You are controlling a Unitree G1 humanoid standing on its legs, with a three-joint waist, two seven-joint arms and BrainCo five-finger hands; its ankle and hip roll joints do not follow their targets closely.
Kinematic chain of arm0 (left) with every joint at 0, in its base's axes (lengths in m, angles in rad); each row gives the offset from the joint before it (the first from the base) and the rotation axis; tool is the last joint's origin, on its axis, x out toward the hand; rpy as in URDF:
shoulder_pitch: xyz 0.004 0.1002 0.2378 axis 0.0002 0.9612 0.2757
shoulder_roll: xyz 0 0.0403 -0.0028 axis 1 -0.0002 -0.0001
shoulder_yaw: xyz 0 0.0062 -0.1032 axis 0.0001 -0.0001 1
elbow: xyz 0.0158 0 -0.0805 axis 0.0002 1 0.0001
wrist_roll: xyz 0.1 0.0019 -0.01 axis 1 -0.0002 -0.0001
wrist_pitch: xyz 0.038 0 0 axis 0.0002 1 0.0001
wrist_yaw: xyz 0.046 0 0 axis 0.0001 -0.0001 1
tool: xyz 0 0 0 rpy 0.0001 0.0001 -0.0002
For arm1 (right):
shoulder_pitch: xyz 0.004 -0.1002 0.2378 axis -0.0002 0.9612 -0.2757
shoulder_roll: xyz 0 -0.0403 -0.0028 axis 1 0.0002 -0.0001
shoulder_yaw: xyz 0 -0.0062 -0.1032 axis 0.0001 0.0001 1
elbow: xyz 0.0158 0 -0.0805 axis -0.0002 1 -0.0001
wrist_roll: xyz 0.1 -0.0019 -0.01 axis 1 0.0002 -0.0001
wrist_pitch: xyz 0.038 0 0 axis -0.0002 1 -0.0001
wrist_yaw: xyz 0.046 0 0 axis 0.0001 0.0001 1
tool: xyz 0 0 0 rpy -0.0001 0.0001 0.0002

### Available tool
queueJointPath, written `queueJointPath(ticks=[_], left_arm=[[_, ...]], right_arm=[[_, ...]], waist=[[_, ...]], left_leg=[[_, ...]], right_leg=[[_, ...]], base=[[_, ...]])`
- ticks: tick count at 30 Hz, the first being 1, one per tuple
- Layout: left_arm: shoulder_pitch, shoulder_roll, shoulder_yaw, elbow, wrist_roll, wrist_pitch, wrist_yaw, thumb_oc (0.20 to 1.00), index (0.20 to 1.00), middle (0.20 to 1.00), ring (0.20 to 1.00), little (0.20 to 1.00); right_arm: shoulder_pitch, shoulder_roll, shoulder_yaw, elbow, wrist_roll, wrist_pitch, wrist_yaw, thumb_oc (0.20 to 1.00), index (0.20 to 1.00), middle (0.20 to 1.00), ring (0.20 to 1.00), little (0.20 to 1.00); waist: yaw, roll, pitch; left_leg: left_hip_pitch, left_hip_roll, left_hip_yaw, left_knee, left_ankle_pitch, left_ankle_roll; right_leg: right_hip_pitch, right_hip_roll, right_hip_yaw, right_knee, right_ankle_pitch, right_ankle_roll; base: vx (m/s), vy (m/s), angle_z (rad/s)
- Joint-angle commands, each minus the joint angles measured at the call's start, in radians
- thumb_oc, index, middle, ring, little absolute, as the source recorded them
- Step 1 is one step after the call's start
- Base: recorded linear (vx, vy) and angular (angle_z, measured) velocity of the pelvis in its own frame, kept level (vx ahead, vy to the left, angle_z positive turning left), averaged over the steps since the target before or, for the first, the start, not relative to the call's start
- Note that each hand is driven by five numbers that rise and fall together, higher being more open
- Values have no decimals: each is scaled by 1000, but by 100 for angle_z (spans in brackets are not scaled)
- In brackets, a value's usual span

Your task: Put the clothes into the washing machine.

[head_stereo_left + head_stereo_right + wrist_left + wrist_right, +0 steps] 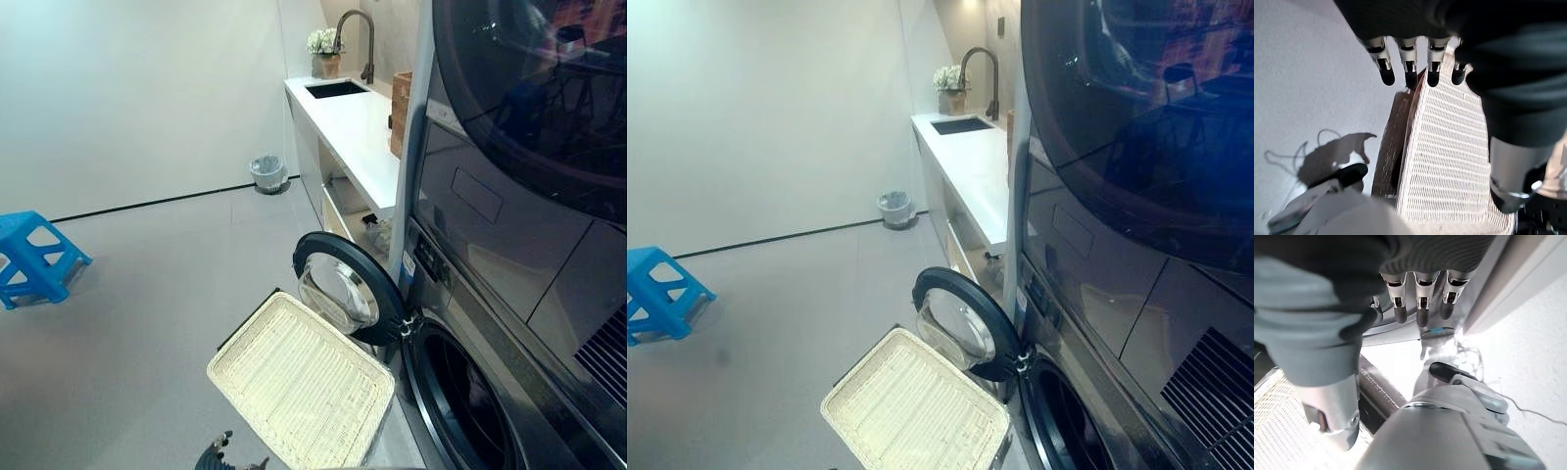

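Note:
A white wicker basket (299, 382) sits on a dark brown stand in front of the washing machine (465, 411), and I see no clothes in it. The machine's round door (345, 289) stands swung open toward the basket. Its drum is dark and I cannot make out what is inside. My left hand (1410, 58) hangs beside the basket (1444, 166) with straight fingers and holds nothing. My right hand (1420, 298) hangs beside the basket's corner (1273, 431), also open and holding nothing.
A dryer (529, 88) is stacked above the washer. Beyond it runs a white counter (353, 122) with a sink (336, 88), a flower pot (324, 51) and a wooden box (400, 113). A small bin (267, 172) stands by the far wall and a blue stool (34, 257) at the left.

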Motion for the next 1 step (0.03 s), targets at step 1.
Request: queueJointPath(ticks=[1], left_arm=[[-79, 16, 41, 33, -8, 4, -38, 1000, 1000, 1000, 1000, 1000]], right_arm=[[-64, 31, -18, 54, -10, 6, 7, 1000, 1000, 1000, 1000, 1000]], waist=[[19, -50, 38]], left_leg=[[57, -15, 77, 6, -85, -14]], right_leg=[[-38, -72, 37, -8, 56, 84]], base=[[0, 0, 0]])
